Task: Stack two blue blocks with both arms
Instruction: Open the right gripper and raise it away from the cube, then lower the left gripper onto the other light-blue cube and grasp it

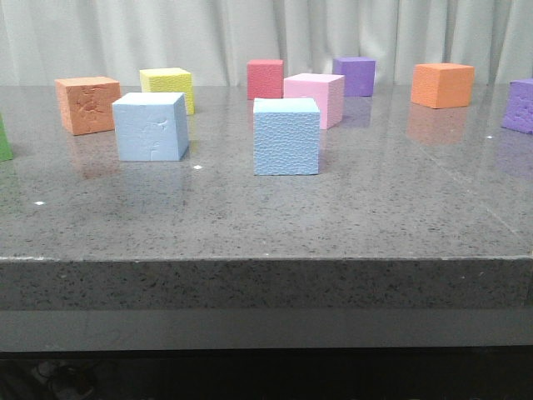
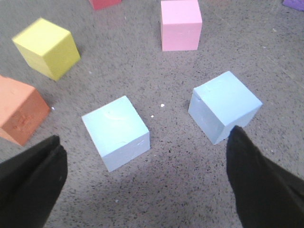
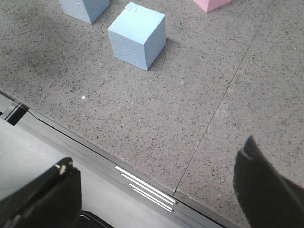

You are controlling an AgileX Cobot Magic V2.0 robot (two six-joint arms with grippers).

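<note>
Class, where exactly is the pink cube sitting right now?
In the front view, the pink cube sits mid-table, just behind the right-hand blue block, right of the red cube.

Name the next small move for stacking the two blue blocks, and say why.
Probably lower the left gripper over the nearer-left blue block. Its fingers are wide open with that block between and just ahead of them, and both blocks sit apart on the table, untouched. The right gripper, also open, hangs back over the table's edge.
</note>
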